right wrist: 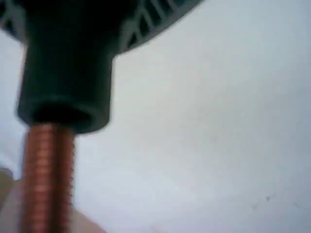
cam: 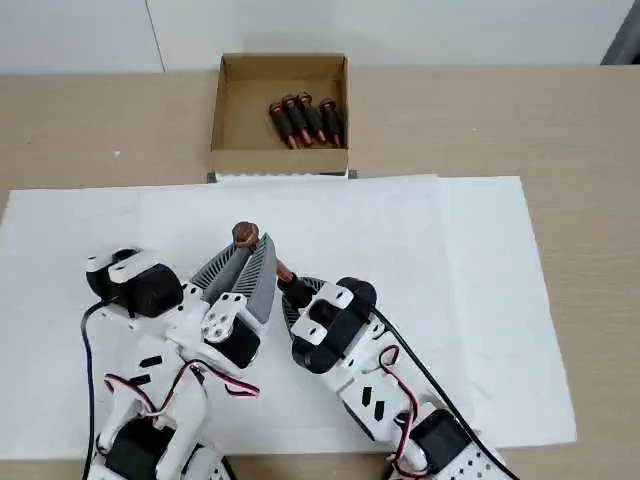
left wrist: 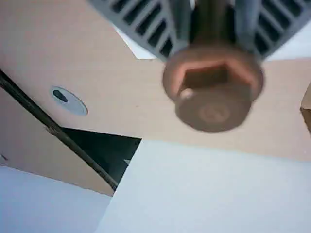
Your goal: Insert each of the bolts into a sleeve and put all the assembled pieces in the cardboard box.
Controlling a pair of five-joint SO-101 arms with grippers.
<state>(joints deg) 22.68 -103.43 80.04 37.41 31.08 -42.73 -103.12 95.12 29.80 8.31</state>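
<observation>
My left gripper (cam: pixel 250 246) is shut on a copper bolt (cam: pixel 245 235), whose hex head (left wrist: pixel 214 87) sticks out past the grey ribbed fingers (left wrist: pixel 141 19). The bolt's threaded shaft (cam: pixel 283 271) runs toward my right gripper (cam: pixel 297 293), which is shut on a dark sleeve (right wrist: pixel 65 73). In the right wrist view the copper thread (right wrist: pixel 47 179) enters the sleeve's open end. Both grippers meet over the middle of the white paper. The cardboard box (cam: pixel 232 100) stands at the back centre with several assembled pieces (cam: pixel 306 120) lying inside on its right half.
A white paper sheet (cam: pixel 450 260) covers the wooden table (cam: pixel 560 120) in front of the box. The left wrist view looks past the table edge to a round grey cap (left wrist: pixel 69 101) and a dark gap (left wrist: pixel 102 150).
</observation>
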